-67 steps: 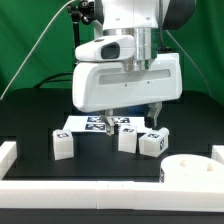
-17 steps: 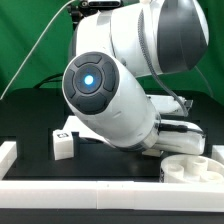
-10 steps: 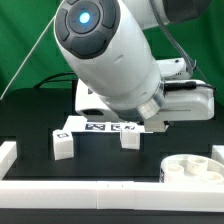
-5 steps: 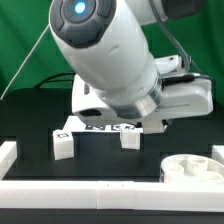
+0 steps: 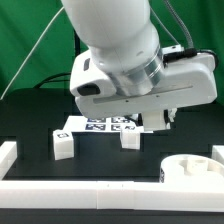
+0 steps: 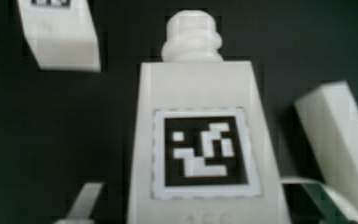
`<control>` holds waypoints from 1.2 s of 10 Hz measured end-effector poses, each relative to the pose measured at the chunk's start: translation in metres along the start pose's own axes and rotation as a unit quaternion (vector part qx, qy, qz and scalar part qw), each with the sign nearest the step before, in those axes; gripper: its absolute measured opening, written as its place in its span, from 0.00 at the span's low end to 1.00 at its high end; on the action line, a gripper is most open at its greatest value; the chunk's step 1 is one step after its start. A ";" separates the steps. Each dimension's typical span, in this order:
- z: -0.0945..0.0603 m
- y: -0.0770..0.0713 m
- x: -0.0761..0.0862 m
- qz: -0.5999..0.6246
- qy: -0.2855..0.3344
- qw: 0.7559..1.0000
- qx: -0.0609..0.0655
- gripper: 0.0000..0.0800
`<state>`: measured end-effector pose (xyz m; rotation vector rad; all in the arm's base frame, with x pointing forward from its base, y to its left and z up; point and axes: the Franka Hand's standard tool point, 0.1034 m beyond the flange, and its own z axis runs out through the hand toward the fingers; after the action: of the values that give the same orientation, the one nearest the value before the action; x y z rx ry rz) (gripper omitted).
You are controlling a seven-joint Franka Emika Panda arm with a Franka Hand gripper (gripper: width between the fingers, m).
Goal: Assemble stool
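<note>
Looking through the wrist camera, I see one stool leg (image 6: 201, 130) clamped between the gripper (image 6: 197, 200) fingers (image 6: 83, 205), with its tag facing the lens and its knobbed peg pointing away. In the exterior view, a second leg (image 5: 62, 145) and a third leg (image 5: 128, 140) stand mid-table by the marker board (image 5: 100, 125). The round seat (image 5: 195, 170) sits in the front corner on the exterior view's right, just behind the border rail (image 5: 80, 190).

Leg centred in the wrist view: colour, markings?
White leg with a black-and-white square tag; wrist view shows it best.
</note>
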<state>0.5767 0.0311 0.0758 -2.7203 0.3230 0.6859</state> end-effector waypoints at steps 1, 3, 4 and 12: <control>-0.004 0.000 0.005 -0.027 0.033 0.999 -0.010 0.42; -0.030 -0.009 0.012 -0.088 0.107 0.990 -0.029 0.42; -0.038 -0.012 0.018 -0.101 0.149 0.983 -0.037 0.42; -0.048 -0.032 0.029 -0.161 0.381 0.906 -0.090 0.42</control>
<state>0.6311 0.0401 0.1093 -2.9956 -0.0384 -0.4891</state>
